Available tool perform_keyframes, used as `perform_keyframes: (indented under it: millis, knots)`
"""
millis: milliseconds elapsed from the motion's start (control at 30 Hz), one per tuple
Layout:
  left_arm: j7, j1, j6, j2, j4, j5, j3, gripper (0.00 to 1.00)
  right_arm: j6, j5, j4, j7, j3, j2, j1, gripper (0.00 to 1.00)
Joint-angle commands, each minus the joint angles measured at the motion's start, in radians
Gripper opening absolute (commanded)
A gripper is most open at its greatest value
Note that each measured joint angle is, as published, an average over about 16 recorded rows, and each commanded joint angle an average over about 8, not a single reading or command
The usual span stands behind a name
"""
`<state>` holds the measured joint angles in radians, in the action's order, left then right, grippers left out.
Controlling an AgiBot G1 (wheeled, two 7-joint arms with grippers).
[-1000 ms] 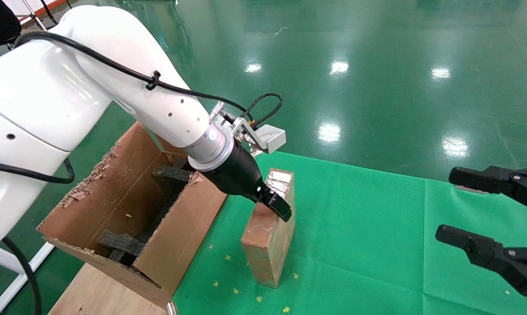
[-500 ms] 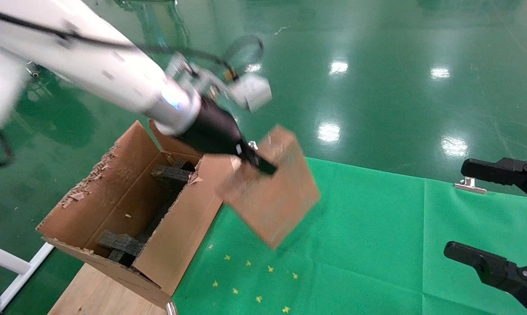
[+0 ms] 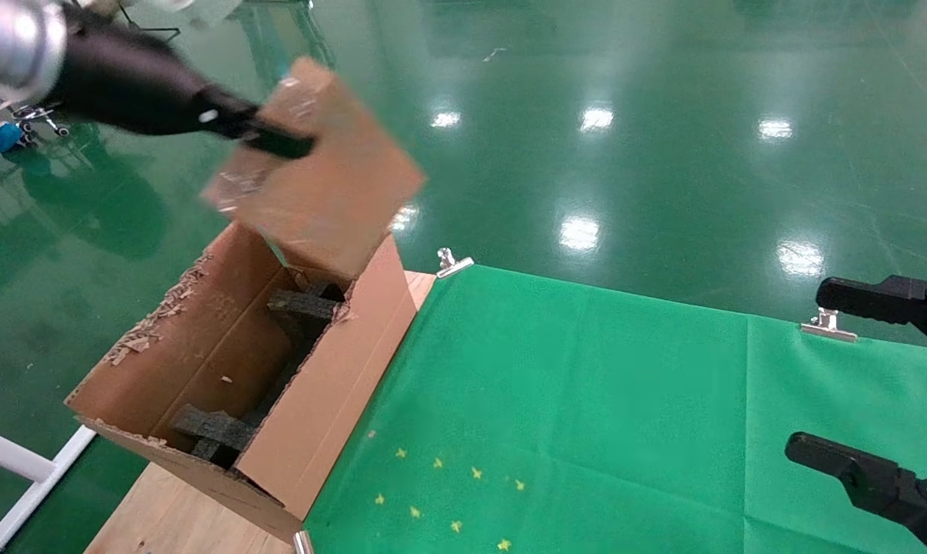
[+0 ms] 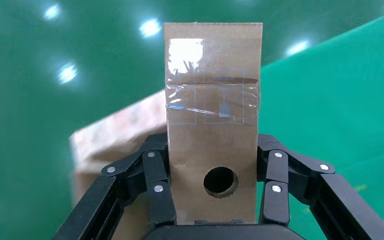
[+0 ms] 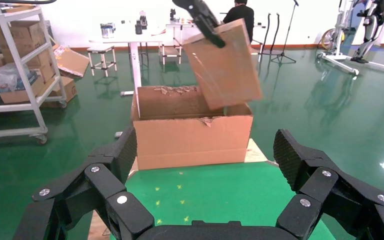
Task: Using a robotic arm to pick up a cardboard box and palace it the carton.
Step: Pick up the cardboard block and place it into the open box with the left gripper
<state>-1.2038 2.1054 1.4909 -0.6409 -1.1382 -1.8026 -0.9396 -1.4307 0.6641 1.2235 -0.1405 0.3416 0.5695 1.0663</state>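
— Cardboard box, where is it?
— Up in the air, tilted, right over the open carton. We see our left tool squeezing it on both sides.
— And our right tool?
— Spread wide open, holding nothing, over the green counter.

The box is plain matt brown cardboard, with glossy clear tape across one face that catches the light. The carton is smooth matt corrugated board on its walls, ragged and flaky along its torn left edge, with coarse dark foam blocks inside. The worktop is pale bare wood, covered by matt green cloth held by shiny metal clips. The floor is glossy green. The left pincer and right pincer look like matt black plastic with metal rivets.
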Motion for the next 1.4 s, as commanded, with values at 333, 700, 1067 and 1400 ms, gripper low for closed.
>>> perform_keyframes:
  millis: [333, 700, 1067, 1400]
  knots:
    - [0.187, -0.048, -0.034, 0.063, 0.207, -0.064, -0.039, 0.00, 0.000, 0.000, 0.000, 0.000, 0.000, 0.000, 0.000, 1.00]
    - [0.311, -0.161, -0.174, 0.002, 0.527, -0.108, -0.083, 0.00, 0.000, 0.000, 0.000, 0.000, 0.000, 0.000, 0.000, 1.00]
    - [0.429, -0.191, -0.281, -0.080, 0.784, -0.134, -0.100, 0.00, 0.000, 0.000, 0.000, 0.000, 0.000, 0.000, 0.000, 1.00]
    - [0.505, -0.200, -0.323, -0.136, 0.949, -0.140, -0.106, 0.00, 0.000, 0.000, 0.000, 0.000, 0.000, 0.000, 0.000, 1.00]
